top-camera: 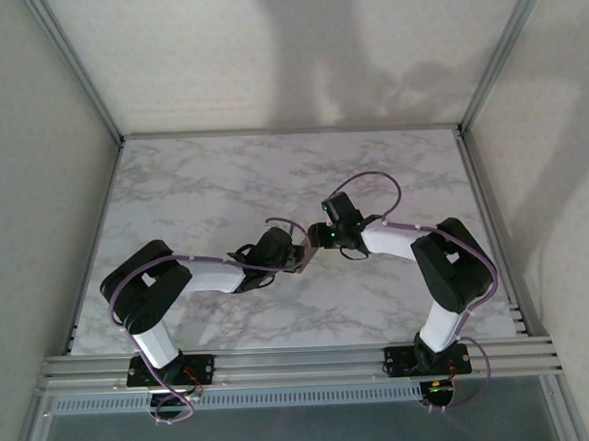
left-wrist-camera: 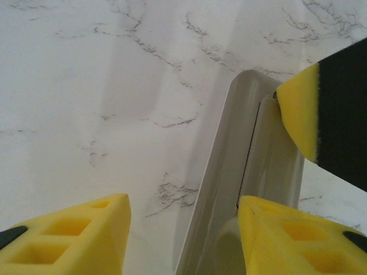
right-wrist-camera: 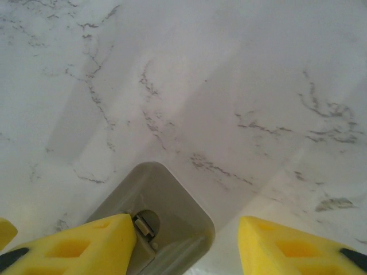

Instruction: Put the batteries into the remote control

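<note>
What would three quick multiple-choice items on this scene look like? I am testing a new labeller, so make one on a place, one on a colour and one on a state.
1. Where over the table do the left gripper and right gripper meet?
A. Its middle
B. Its far left corner
C. Past its right edge

2. What colour are the gripper fingers?
A. Red
B. Yellow
C. Blue

3. How does the left gripper stand about the remote control?
A. Clamped on both sides
B. Open, with bare table between one finger and it
C. Shut, with nothing between

Answers:
1 A, the arms converge mid-table in the top view.
2 B, both wrist views show yellow fingers.
3 B, the left wrist view shows a gap beside the remote control.
</note>
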`<state>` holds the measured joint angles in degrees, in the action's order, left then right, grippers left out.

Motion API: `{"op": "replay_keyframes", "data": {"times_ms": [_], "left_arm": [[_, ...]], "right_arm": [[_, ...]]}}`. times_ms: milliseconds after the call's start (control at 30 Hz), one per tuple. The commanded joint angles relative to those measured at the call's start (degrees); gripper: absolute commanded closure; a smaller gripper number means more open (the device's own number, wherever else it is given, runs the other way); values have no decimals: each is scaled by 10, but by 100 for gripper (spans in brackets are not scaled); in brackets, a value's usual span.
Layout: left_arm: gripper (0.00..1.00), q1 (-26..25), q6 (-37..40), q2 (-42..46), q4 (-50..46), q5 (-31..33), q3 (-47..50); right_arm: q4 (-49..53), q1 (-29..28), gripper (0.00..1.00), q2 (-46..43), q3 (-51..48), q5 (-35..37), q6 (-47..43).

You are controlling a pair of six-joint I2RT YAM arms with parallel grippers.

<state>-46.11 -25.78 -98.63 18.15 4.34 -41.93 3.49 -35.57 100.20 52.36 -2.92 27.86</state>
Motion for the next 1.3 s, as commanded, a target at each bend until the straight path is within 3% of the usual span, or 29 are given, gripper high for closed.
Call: {"op": "replay_keyframes", "data": {"times_ms": [0, 267, 533, 733, 933, 1267], "left_arm": [[48, 9, -7, 14, -12, 24, 3], [49, 9, -8, 6, -11, 29, -5], [48, 32, -9, 57, -21, 32, 10], [48, 47, -5, 87, -27, 13, 16], [48, 47, 2, 69, -14, -23, 13], [44, 45, 25, 44, -1, -85, 6]], "right_arm": [[117, -13, 49, 66, -30, -4, -7], [129, -33, 49, 44, -35, -10, 0], [146, -36, 48, -7, -31, 6, 1], [179, -36, 45, -47, 12, 30, -12], [186, -33, 39, -62, 37, 48, -22], [162, -14, 38, -81, 48, 39, -20]]}}
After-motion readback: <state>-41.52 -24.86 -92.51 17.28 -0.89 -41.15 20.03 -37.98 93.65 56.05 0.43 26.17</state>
